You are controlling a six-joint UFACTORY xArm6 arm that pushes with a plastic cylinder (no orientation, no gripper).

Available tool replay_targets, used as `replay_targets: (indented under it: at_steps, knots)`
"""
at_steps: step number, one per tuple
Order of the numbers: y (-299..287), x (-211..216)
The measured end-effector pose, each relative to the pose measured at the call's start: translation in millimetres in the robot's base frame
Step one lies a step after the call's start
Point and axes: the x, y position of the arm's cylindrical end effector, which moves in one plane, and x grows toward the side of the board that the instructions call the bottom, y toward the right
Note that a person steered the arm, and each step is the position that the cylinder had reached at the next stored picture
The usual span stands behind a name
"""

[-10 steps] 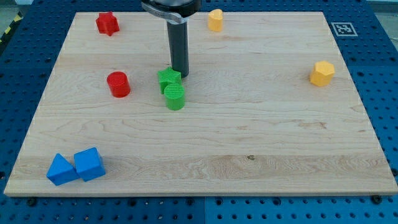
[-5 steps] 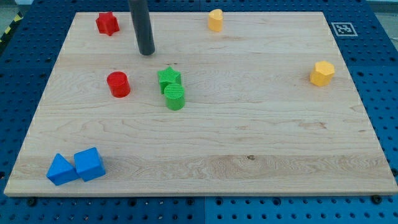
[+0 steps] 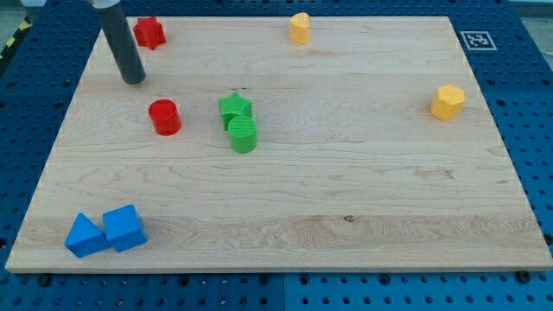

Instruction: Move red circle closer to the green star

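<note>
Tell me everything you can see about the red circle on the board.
The red circle is a short, upright, round block in bright red, plastic by its look, with a flat top. It stands on the wooden board in the view's left half, touching nothing. The green star lies to the view's right across a bare gap, and my tip sits apart from it toward the view's upper left.

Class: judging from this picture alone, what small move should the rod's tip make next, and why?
Probably slide my tip down to the view's left of the red circle. It now sits up-left of it, not touching, while the green star lies to the circle's right, so a rightward push needs that side.
</note>
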Motion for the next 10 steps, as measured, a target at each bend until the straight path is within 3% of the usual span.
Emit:
replay_targets:
  at_steps: [3,5,6,8,10]
  knots:
    - [25,82]
    - [90,61]
    - [94,44]
    - [94,63]
    - [148,65]
